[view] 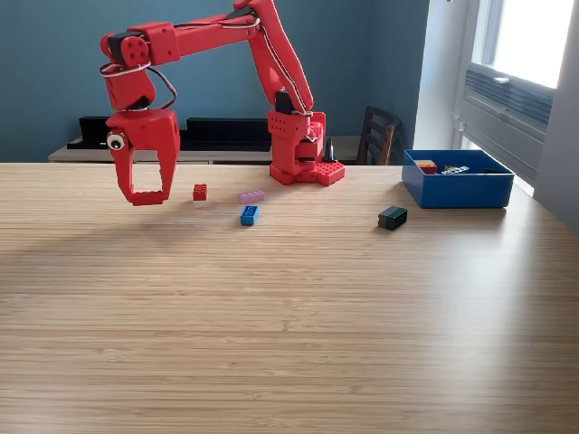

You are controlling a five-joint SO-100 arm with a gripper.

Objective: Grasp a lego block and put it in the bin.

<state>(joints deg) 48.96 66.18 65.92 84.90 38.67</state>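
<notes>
My red gripper (149, 198) hangs in the air above the table at the exterior view's left, fingers pointing down. Its tips hold a red block at the bottom, framing a window with nothing in it. Lego blocks lie on the wooden table: a red one (199, 192) just right of the gripper and lower, a pink flat one (251, 195), a blue one (249, 215) and a dark green one (392, 217). The blue bin (457, 190) stands at the right, with a red block (426, 166) and other small pieces inside.
The arm's red base (306, 170) is fixed at the table's far edge, mid-view. A dark chair (377, 136) stands behind the table near the bin. A low sideboard (81, 152) runs along the blue wall.
</notes>
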